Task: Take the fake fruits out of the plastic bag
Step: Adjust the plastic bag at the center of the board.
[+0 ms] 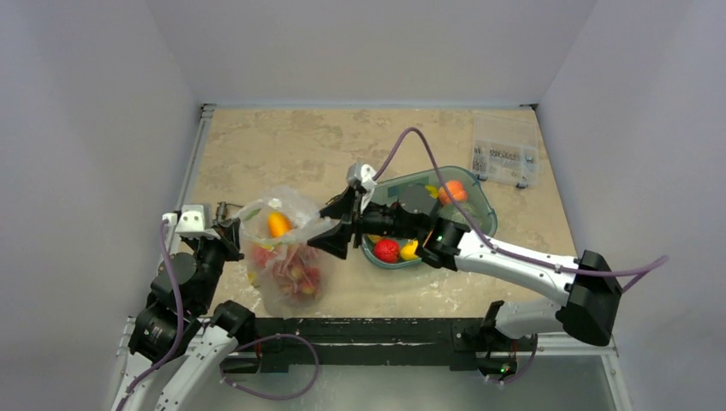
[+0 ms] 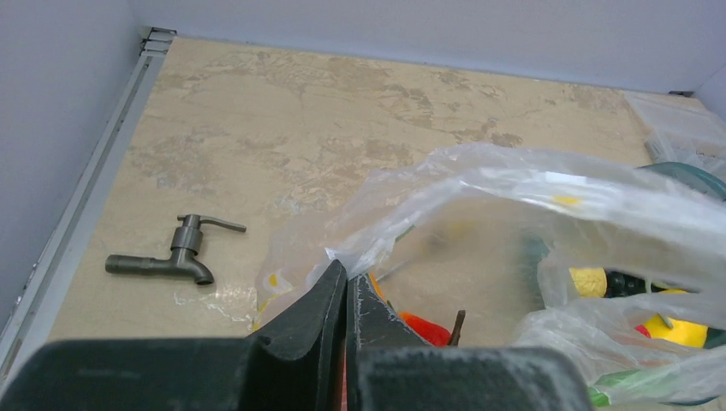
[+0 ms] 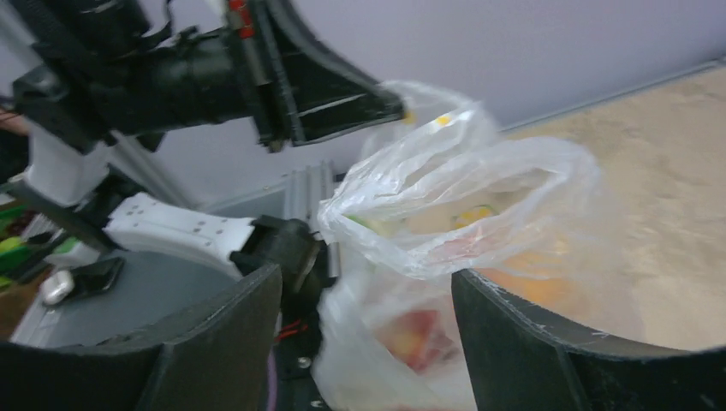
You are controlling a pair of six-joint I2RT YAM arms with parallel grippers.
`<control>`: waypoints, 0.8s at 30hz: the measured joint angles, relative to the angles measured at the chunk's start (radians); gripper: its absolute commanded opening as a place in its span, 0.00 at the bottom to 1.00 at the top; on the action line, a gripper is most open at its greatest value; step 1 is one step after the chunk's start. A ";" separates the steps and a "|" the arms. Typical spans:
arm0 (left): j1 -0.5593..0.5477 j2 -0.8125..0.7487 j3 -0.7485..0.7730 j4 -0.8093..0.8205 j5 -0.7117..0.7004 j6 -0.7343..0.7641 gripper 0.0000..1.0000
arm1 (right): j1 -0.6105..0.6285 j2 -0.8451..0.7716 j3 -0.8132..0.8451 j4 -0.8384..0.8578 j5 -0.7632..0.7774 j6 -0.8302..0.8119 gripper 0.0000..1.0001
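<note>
The clear plastic bag [image 1: 282, 253] stands at the front left, its mouth held up. Inside it I see an orange-yellow mango-like fruit [image 1: 277, 224] and red fruits [image 1: 297, 276]. My left gripper [image 1: 235, 226] is shut on the bag's left rim; in the left wrist view the jaws [image 2: 347, 276] pinch the film [image 2: 531, 193], with a red fruit [image 2: 428, 328] below. My right gripper [image 1: 325, 228] is open at the bag's right side. In the right wrist view its fingers [image 3: 223, 334] straddle the bag [image 3: 445, 197] without closing on it.
A teal-tinted oval tub [image 1: 479, 205] right of the bag holds a red fruit [image 1: 386, 249], a yellow one [image 1: 410, 249] and an orange-red one [image 1: 453, 192]. A clear compartment box [image 1: 505, 150] stands at the back right. A small dark tap [image 2: 171, 257] lies left of the bag.
</note>
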 measured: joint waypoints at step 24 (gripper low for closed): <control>0.002 0.445 0.265 -0.229 -0.057 -0.169 0.00 | 0.472 0.526 0.027 0.171 0.385 -0.155 0.00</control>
